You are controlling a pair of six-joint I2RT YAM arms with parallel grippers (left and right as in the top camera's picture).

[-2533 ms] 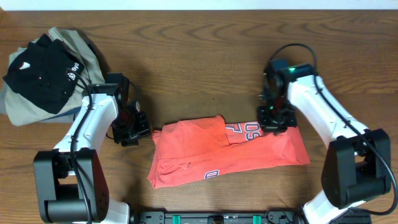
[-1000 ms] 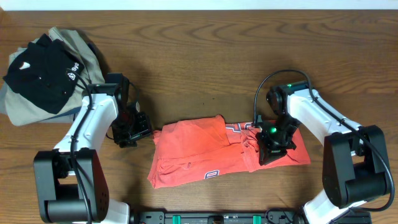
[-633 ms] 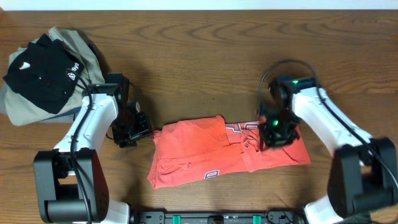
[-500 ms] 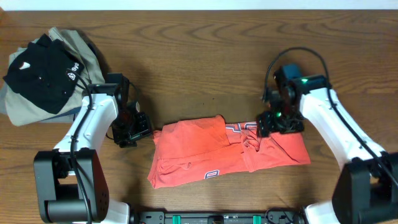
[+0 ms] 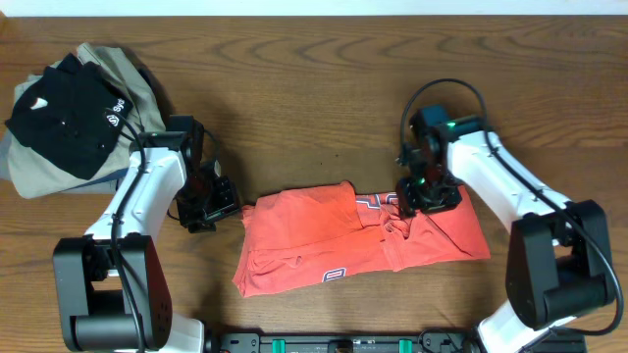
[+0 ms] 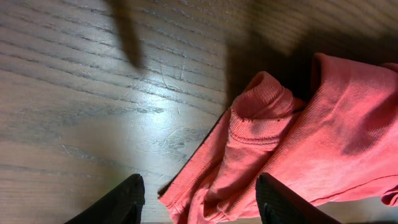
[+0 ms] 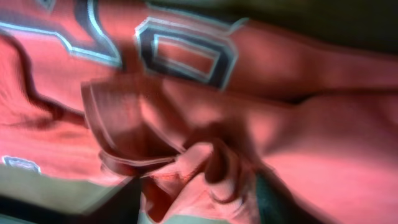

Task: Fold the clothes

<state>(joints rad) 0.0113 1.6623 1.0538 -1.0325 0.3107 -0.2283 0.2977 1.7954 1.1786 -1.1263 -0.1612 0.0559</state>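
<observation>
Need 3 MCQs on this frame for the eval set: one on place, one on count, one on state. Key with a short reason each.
1. Where does the black garment lie?
A. on the khaki-grey garment, far left
B. centre front
C. far right

2. How many garments show in the overhead view?
A. one
B. three
C. five

3. The left gripper is:
A. open, at the edge of the coral-red T-shirt
B. shut on black cloth
C. out of view

Key:
1 A, the black piece sits atop the khaki-grey heap at the left.
2 B, one black, one khaki-grey, one coral-red.
3 A, the left wrist view shows its fingers apart with the shirt's edge between them.
</observation>
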